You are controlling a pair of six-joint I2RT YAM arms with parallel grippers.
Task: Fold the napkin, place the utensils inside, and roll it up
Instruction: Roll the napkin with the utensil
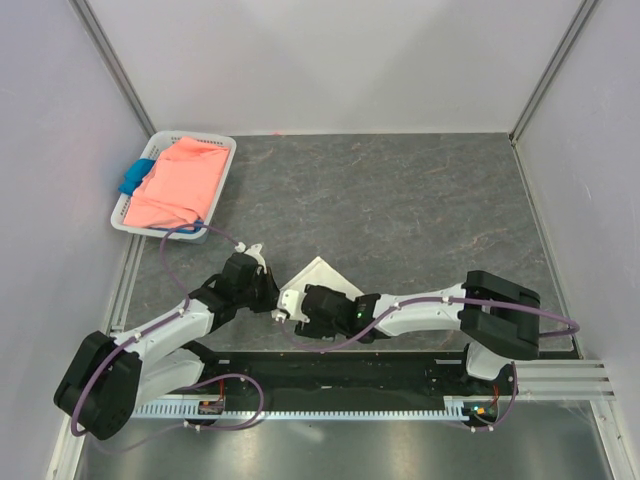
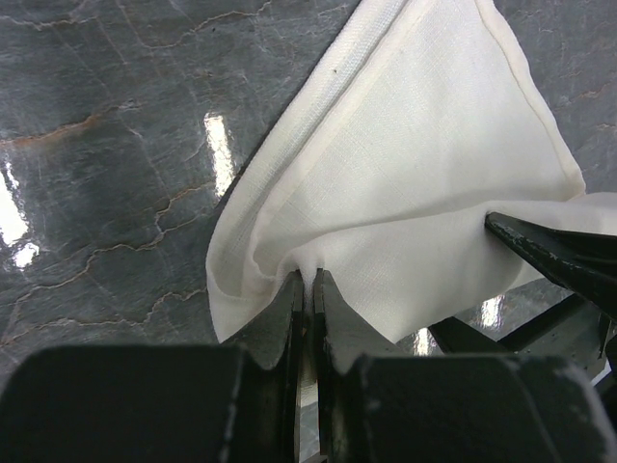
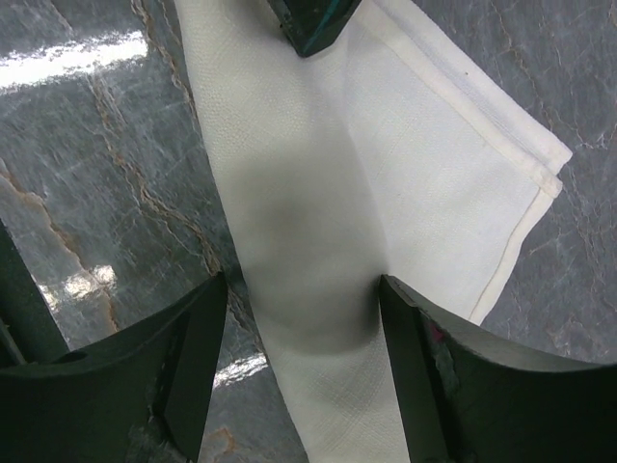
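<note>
The off-white napkin (image 1: 326,274) lies folded on the dark marble table, just ahead of both arms. My left gripper (image 2: 308,277) is shut on a pinched fold at the napkin's (image 2: 424,164) near edge, lifting it slightly. My right gripper (image 3: 304,289) stands open over the napkin (image 3: 318,193), its jaws on either side of a raised strip of cloth. In the top view the left gripper (image 1: 270,291) and right gripper (image 1: 291,305) almost meet at the napkin's left corner. The utensils are out of view.
A white basket (image 1: 217,152) stands at the far left, holding a salmon-pink cloth (image 1: 180,185) and a blue cloth (image 1: 134,176). Grey walls close in the table on three sides. A cable tray runs along the near edge.
</note>
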